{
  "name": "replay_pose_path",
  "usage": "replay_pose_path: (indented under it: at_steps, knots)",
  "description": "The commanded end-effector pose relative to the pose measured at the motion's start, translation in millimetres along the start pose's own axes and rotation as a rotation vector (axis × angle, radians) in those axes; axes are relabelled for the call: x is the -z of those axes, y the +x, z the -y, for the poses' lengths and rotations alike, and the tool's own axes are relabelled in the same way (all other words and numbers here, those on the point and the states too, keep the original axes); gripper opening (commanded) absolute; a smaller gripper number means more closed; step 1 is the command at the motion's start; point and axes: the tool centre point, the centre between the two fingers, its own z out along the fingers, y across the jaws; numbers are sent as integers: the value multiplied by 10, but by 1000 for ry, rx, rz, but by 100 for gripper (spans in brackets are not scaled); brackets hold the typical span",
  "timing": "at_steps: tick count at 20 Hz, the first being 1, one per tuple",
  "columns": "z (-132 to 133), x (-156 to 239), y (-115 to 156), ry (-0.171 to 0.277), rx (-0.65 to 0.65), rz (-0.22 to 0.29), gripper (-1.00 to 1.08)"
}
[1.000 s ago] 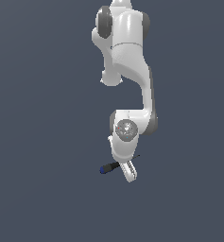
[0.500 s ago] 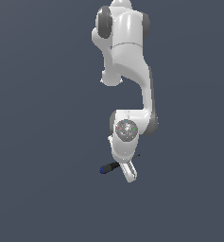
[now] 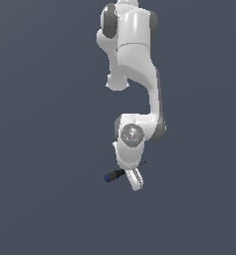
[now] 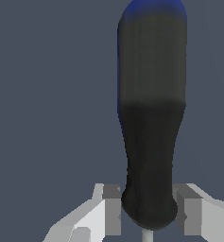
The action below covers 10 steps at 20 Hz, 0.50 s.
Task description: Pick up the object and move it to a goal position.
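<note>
Fingers (image 4: 112, 210) clamped on screwdriver (image 4: 151, 118), one pad each side of handle's narrow end, touching it. Thin shaft stub visible just past pads in wrist view. Handle black, blue cap at far end, sticking straight out from the grip. In exterior view: screwdriver (image 3: 115, 175) held under the wrist, lying near-level, blue cap toward the exterior view's left, shaft tip poking out on the right behind the hand. Arm (image 3: 137, 64) hanging down from above, gripper (image 3: 133, 179) at lowest point. Plain grey backdrop all round.
</note>
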Motion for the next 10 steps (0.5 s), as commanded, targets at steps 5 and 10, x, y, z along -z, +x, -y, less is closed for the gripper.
replay_pose_path:
  at_steps: [5,10]
  knots:
    - [-162,151,72,2,0,0,-100]
    - [-393,349,166,2,0,0,-100]
